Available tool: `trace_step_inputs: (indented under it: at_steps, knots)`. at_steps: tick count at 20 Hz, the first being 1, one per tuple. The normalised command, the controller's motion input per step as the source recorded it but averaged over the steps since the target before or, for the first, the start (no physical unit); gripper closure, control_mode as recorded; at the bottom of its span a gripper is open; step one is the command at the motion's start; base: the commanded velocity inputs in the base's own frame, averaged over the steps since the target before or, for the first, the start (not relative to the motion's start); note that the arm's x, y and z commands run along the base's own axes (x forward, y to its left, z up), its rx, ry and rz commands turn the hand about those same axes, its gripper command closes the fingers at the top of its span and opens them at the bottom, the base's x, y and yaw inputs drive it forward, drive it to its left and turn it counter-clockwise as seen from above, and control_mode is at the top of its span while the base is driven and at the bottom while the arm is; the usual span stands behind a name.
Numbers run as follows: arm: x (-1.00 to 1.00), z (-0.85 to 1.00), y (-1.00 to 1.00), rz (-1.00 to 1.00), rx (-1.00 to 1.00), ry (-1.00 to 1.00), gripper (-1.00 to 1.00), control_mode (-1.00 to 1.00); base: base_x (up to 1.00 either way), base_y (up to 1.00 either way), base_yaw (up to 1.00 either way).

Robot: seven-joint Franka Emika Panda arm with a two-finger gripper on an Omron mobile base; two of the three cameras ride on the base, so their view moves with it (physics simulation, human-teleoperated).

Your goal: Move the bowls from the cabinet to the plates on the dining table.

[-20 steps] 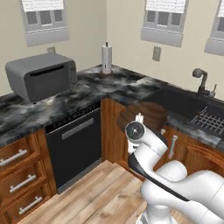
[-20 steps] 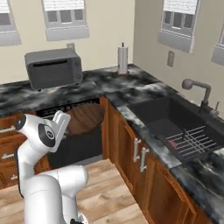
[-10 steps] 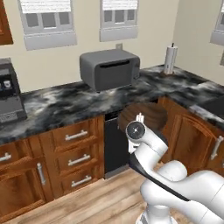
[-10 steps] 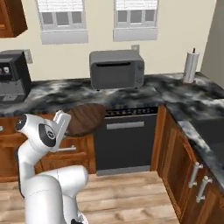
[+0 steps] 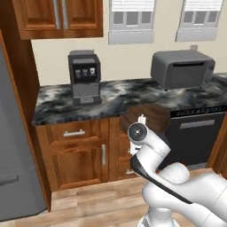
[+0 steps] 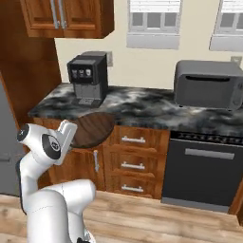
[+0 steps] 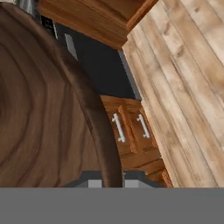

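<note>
My gripper (image 5: pixel 141 120) is shut on the rim of the dark brown, wood-grained bowl (image 5: pixel 149 116), which it holds tilted on edge at chest height in front of the lower cupboards. From the right the bowl (image 6: pixel 95 128) hangs just past the gripper (image 6: pixel 71 129). In the hand view the bowl's inside (image 7: pixel 39 109) spreads across the left, its rim running down into the gripper (image 7: pixel 107 180). The cabinet (image 5: pixel 57 17) (image 6: pixel 61 16) hangs at the upper left with both doors shut. The plates and the dining table are out of view.
A black coffee machine (image 5: pixel 84 76) and a grey toaster oven (image 5: pixel 181 68) stand on the marble worktop (image 5: pixel 57 102). A dishwasher (image 5: pixel 197 133) and drawers (image 6: pixel 135 163) sit below. A grey fridge (image 5: pixel 13 146) fills the left. Wooden floor (image 6: pixel 156 220) lies ahead.
The whole picture has swept sideways: the base has turned left, past sink and corner to the coffee machine and fridge. The bowl stays in the shut gripper.
</note>
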Motion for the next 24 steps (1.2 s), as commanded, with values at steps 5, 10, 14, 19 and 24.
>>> trace_step_inputs:
  at_steps: [5, 10, 14, 19, 24]
  knots:
    - [0.0, 0.0, 0.0, 0.0, 0.0, 0.0, 1.0, 1.0, 0.14, 0.71, 0.52]
    - [0.0, 0.0, 0.0, 0.0, 0.0, 0.0, 1.0, 1.0, 0.06, 0.72, 0.51]
    - [0.0, 0.0, 0.0, 0.0, 0.0, 0.0, 1.0, 1.0, 0.03, 0.76, 0.52]
    - [0.0, 0.0, 0.0, 0.0, 0.0, 0.0, 1.0, 1.0, 0.1, 0.7, 0.51]
    - [0.0, 0.0, 0.0, 0.0, 0.0, 0.0, 1.0, 1.0, 0.33, 0.57, 0.49]
